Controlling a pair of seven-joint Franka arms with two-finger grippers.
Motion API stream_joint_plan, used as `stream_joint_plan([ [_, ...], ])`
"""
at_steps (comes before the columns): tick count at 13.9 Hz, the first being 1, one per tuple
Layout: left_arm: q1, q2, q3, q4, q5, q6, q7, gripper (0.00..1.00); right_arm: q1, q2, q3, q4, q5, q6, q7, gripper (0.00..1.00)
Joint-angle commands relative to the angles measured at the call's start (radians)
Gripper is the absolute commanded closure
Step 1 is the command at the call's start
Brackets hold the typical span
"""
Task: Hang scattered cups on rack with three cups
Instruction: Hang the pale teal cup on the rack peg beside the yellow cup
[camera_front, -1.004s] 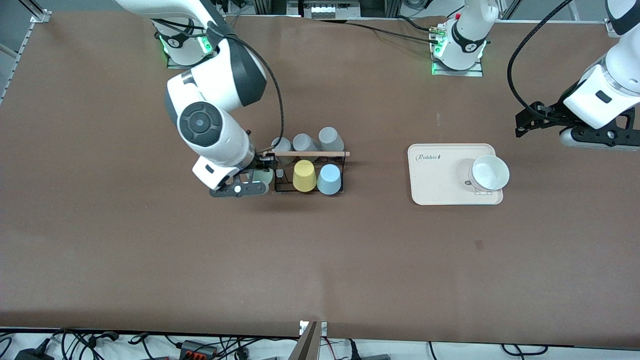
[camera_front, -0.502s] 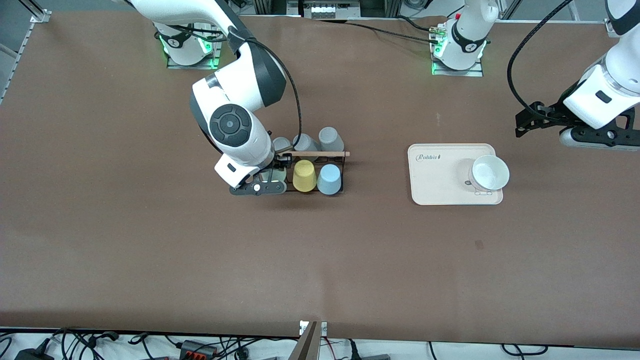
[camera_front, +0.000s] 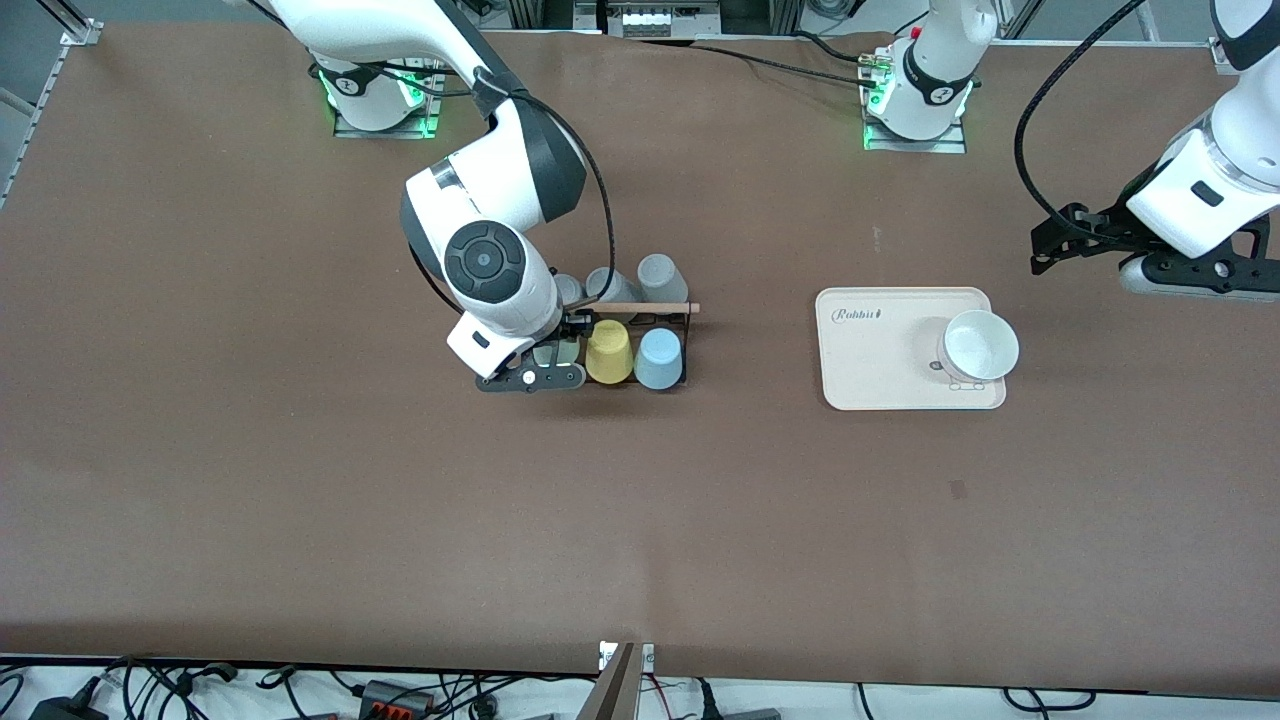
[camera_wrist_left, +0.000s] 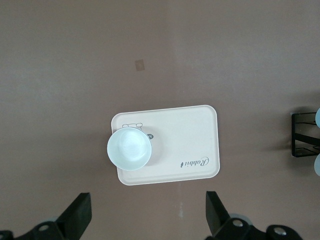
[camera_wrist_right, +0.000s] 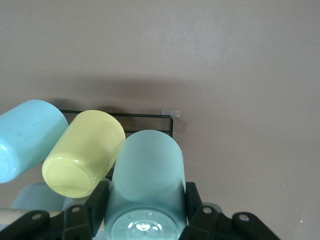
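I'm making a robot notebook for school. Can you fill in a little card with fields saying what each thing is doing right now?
right gripper: shut on the mint cup, over the rack's end toward the right arm
blue cup: upside down on the rack
yellow cup: upside down on the rack, between the blue cup and the mint cup
grey cups: on the rack's row farther from the front camera
left gripper: open, waiting in the air, holding nothing
tray: on the table, with a white bowl on it

Six cups (camera_front: 660, 358), one rack (camera_front: 686, 340), one tray (camera_front: 880, 350)
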Motion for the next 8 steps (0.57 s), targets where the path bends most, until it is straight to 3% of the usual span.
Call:
stream_joint_plan([
  [1, 0.006, 0.005, -0.001, 0.019, 0.012, -0.018, 0.015, 0.0, 0.008, 0.034, -0.006, 0.033, 0.015, 0.001, 0.015, 0.79],
  [8, 0.007, 0.003, -0.001, 0.021, 0.012, -0.02, 0.018, 0.0, 0.01, 0.083, -0.006, 0.034, 0.046, 0.044, 0.018, 0.79],
])
